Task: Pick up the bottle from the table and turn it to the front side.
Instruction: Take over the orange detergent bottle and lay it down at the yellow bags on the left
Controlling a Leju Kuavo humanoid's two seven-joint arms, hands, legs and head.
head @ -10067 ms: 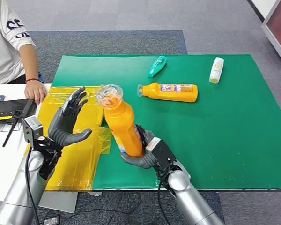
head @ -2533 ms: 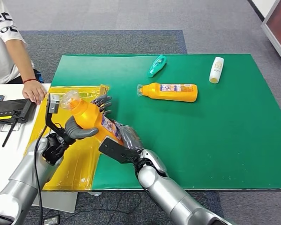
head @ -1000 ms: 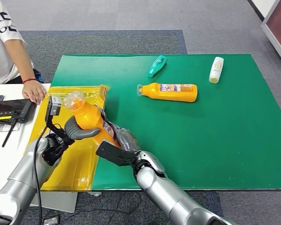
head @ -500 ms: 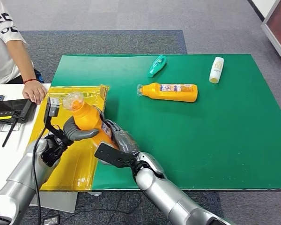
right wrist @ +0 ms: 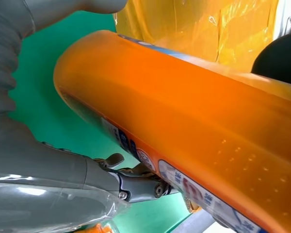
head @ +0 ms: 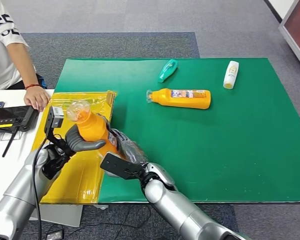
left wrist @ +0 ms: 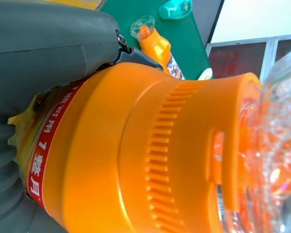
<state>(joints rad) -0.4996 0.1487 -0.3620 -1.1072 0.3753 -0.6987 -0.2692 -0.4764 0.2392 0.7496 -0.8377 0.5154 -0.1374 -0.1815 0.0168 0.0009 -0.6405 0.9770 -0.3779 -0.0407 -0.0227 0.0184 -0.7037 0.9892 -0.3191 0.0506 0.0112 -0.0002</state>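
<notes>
While gripped near the neck by left hand, right hand open around the base, orange bottle tilted above bench. Red band reading "月" and "7" legible from left wrist; blue-patterned label from right wrist. Open green surface beyond right hand.

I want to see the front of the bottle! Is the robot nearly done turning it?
Picked up: yes, the orange bottle is off the table. Right now the left hand grips near its cap and the right hand is open around its base, over the yellow sheet. Left to do: finish turning; whether its front faces forward can't be told.
</notes>
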